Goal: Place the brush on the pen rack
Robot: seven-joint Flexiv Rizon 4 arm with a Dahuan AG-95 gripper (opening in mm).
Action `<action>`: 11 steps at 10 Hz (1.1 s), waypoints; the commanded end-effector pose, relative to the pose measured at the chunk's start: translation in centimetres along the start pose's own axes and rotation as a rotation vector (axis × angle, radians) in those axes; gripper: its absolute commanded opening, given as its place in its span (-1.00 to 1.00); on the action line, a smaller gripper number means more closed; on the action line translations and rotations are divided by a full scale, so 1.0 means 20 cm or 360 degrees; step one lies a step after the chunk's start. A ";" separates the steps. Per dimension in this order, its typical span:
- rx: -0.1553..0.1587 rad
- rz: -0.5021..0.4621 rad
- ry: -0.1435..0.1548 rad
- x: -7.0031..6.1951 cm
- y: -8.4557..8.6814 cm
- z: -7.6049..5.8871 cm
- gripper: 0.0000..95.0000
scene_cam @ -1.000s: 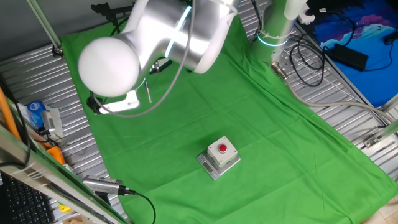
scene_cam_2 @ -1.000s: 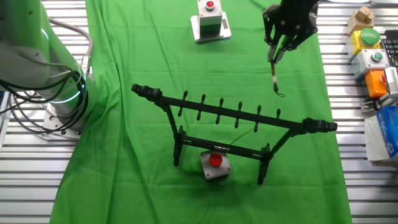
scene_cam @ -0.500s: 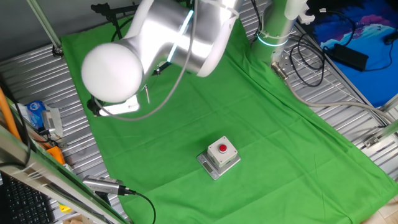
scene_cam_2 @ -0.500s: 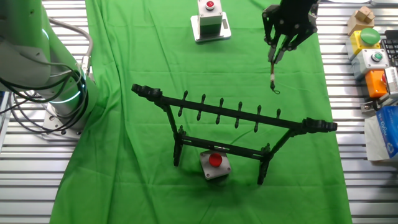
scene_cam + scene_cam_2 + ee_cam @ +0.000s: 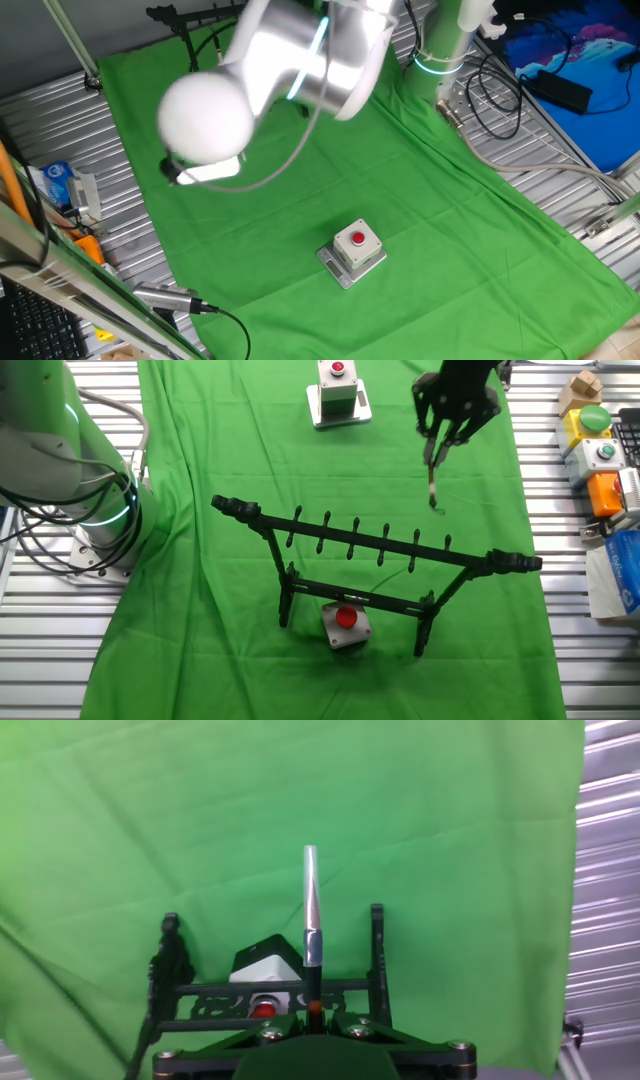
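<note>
A green cloth (image 5: 200, 610) covers the metal table. In the other fixed view the black pen rack (image 5: 375, 555) stands in the middle, with a grey button box (image 5: 345, 626) under it. At the upper right the gripper (image 5: 452, 422) pinches the brush (image 5: 432, 478). The brush hangs almost straight down above the rack's right side, its lower end probably looped.

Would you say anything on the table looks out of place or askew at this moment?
Nothing stands out. The pen rack stands upright on the green cloth, and the gripper holds the brush hanging above the cloth beyond the rack. One grey button box sits between the rack's legs.
</note>
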State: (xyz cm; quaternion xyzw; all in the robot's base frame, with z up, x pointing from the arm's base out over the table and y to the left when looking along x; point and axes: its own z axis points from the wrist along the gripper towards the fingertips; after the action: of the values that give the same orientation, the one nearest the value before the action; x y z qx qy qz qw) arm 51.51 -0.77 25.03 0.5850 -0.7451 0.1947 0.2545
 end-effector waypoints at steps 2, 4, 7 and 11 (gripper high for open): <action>-0.0022 -0.0032 0.0008 0.01 -0.02 0.01 -1.00; -0.0009 -0.0038 0.0005 0.02 -0.01 0.01 -1.00; 0.0009 -0.0035 0.0000 0.02 -0.02 0.02 -1.00; 0.0019 -0.0045 -0.0008 0.04 -0.02 0.03 -1.00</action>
State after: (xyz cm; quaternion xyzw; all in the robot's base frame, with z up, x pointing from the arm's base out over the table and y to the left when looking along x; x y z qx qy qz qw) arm 51.76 -1.91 24.94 0.5975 -0.7357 0.1932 0.2538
